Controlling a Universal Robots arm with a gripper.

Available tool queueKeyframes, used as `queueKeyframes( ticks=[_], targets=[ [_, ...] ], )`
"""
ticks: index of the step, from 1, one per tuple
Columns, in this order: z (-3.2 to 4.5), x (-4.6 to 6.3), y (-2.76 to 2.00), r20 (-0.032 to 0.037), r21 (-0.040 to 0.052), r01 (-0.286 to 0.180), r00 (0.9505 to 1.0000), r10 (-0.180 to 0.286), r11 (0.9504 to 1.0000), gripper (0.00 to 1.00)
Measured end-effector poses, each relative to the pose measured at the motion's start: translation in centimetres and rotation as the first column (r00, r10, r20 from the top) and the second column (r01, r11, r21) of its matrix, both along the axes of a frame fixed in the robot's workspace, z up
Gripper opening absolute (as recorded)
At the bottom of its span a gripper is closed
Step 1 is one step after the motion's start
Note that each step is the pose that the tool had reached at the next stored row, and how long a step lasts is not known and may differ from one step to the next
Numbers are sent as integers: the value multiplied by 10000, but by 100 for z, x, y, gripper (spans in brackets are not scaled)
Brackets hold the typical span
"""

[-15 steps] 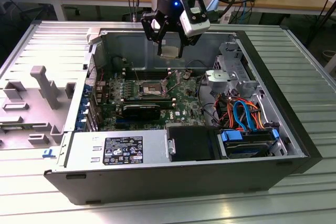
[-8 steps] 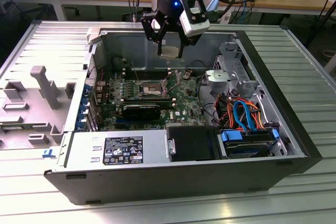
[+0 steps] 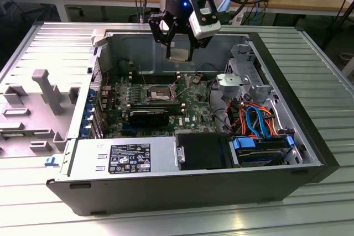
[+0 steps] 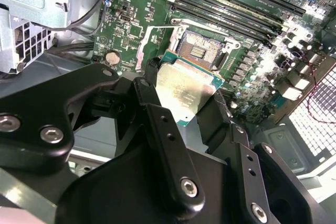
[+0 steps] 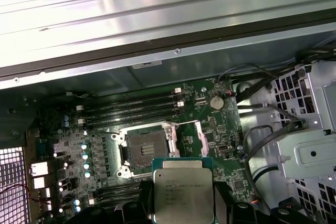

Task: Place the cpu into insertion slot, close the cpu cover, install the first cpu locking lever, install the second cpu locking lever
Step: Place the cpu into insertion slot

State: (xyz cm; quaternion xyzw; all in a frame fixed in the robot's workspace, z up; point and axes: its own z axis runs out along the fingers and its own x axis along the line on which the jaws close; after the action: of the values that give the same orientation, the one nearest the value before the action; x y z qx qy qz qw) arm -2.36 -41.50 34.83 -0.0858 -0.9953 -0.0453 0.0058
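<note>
The cpu [image 3: 180,55] hangs pinched in my gripper [image 3: 180,49], in the exterior view, above the open computer case [image 3: 166,194] on a ribbed metal table [image 3: 323,75]. In the second wrist view, black fingers [image 4: 168,145] mask parts of its sides. In the first wrist view, the frame crops it.

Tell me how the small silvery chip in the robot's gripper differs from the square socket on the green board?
The flat silvery-tan square chip is held in the black gripper, in the air; the square metal-rimmed socket sits in the green circuit board. The chip's face is pale, solid metal; the socket's centre is dark and uncovered. Both are square, of similar size.
</note>
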Motion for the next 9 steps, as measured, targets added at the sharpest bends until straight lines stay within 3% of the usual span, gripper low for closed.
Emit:
queueKeyframes(
  ticks=[9],
  targets=[
    [0, 0, -9, 0, 0, 179, 9998, -179, 9998, 55]
  ],
)
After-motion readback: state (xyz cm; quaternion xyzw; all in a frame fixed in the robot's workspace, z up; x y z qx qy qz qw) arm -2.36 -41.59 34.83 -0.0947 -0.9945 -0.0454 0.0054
